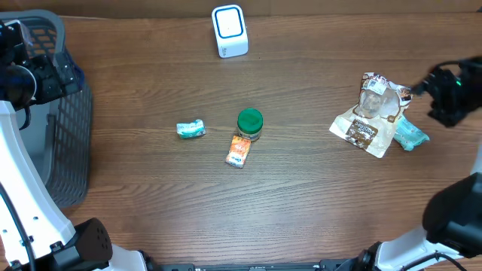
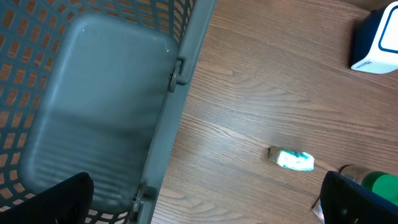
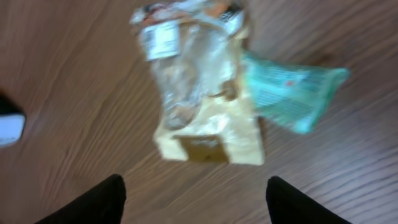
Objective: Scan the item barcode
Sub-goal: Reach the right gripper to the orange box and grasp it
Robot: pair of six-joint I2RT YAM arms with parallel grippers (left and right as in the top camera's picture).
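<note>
My right gripper spread wide with nothing between the fingers, clear-and-tan snack bag lying flat on the wooden table just ahead of it, teal packet touching the bag's edge, my left gripper even wider apart above the grey basket rim, white scanner well away from both

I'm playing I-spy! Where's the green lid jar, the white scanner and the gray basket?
green lid jar [image 1: 250,120], overhead view, middle of the lid.
white scanner [image 1: 230,30], overhead view, its top face.
gray basket [image 1: 75,128], overhead view, its mesh side wall.
</note>
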